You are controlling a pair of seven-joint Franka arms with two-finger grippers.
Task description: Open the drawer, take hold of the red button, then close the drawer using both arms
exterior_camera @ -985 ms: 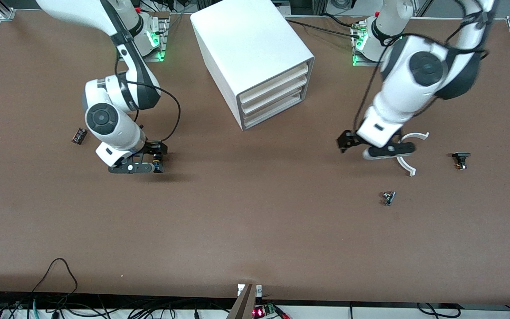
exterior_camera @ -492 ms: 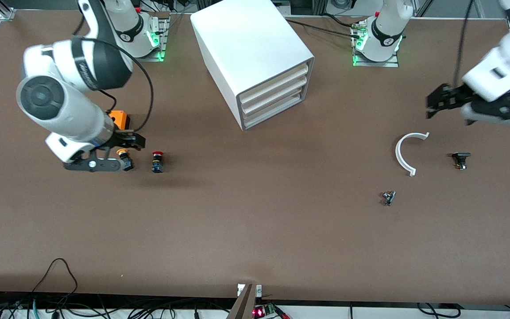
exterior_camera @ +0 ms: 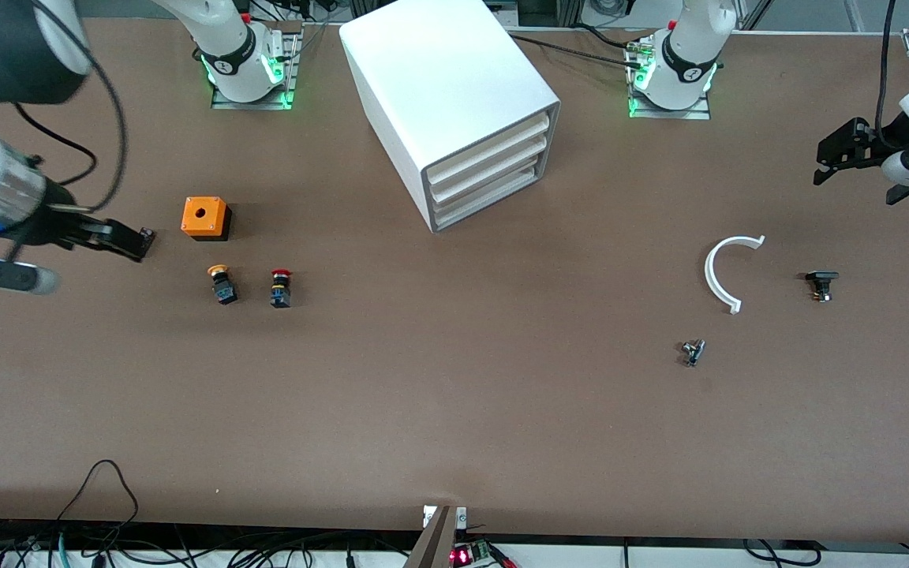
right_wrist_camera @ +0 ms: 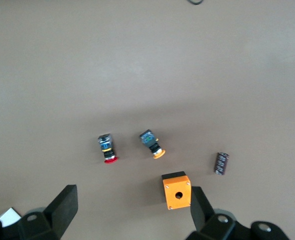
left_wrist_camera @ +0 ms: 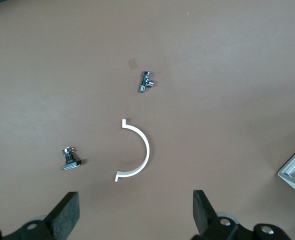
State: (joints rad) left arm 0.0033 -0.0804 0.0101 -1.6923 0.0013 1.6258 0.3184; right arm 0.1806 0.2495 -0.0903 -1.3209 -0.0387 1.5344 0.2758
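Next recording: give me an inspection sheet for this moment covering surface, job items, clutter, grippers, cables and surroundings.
Surface: brown table, bare in the middle.
Job's things: cabinet, all three drawers shut; red button on the table beside the orange-capped button.
Clutter: orange box, white arc, two small metal parts, dark cylinder.
Grippers: left gripper and right gripper open, empty.
Cables: loose along the near edge.
Surroundings: metal frame rails and grey floor past the far edge, a post and a small red-lit device at the near edge.
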